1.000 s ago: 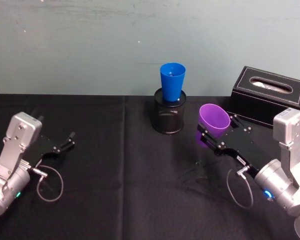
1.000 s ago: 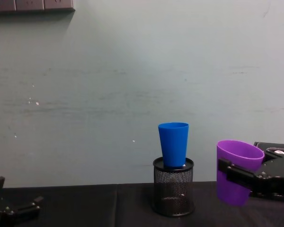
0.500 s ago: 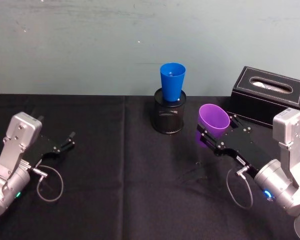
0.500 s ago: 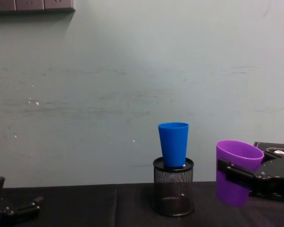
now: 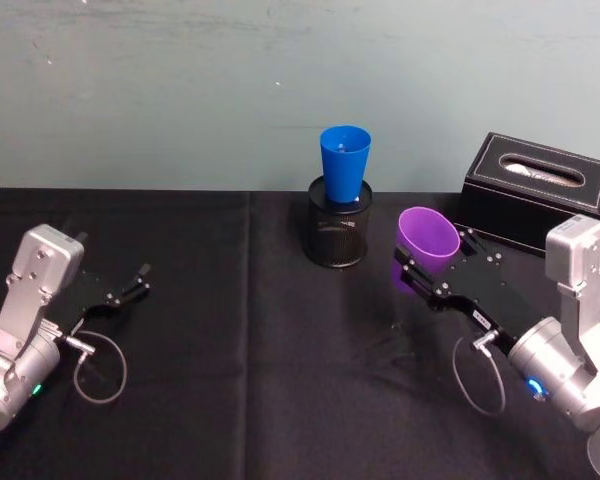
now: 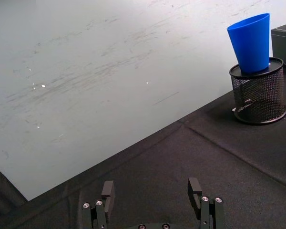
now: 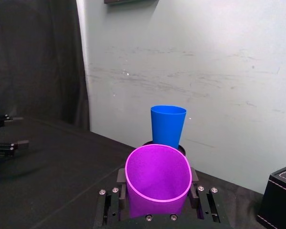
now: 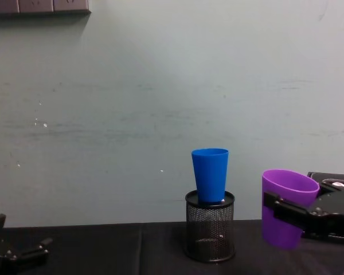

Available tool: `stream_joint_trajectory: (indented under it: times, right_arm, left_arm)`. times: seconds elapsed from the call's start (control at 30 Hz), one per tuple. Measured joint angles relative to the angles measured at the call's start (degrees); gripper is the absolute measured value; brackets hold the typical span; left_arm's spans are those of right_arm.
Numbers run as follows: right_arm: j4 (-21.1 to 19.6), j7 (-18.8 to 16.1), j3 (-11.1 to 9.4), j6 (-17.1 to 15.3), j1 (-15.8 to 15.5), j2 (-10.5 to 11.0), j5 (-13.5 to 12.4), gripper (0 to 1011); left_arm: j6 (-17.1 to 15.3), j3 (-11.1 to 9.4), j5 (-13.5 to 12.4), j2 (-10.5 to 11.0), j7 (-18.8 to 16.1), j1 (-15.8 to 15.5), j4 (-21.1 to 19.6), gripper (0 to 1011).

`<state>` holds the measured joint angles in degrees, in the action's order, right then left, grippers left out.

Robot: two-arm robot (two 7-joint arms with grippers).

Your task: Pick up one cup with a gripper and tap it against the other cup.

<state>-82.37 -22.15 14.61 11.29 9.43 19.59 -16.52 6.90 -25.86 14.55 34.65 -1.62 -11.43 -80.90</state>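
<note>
Two cups apart: right gripper (image 7: 157,185) clamped on purple cup (image 5: 427,240), beside blue cup (image 5: 344,160) on mesh holder (image 5: 336,235); left gripper (image 6: 151,188) parked, fingers apart.

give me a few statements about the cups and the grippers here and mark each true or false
1. The right gripper holds the purple cup. True.
2. The blue cup stands directly on the black tablecloth. False: it sits on the mesh pen holder.
3. The purple cup is touching the blue cup. False: the chest view shows a clear gap between them.
4. The left gripper is open and holds nothing. True.
</note>
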Motion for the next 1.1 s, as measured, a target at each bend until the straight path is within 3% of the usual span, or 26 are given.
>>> stream_joint_trajectory:
  times: [0.6,1.1]
  right_arm:
    - [5.7,-0.6,0.6,0.9,5.0,-2.4,1.2,729]
    - [11.2,-1.6,1.0,1.3,10.5,-5.1,0.5,729]
  left_arm:
    - [0.0,0.0,0.0,0.0,0.0,0.0,0.0,1011]
    - [0.0,0.0,0.0,0.0,0.0,0.0,0.0,1011]
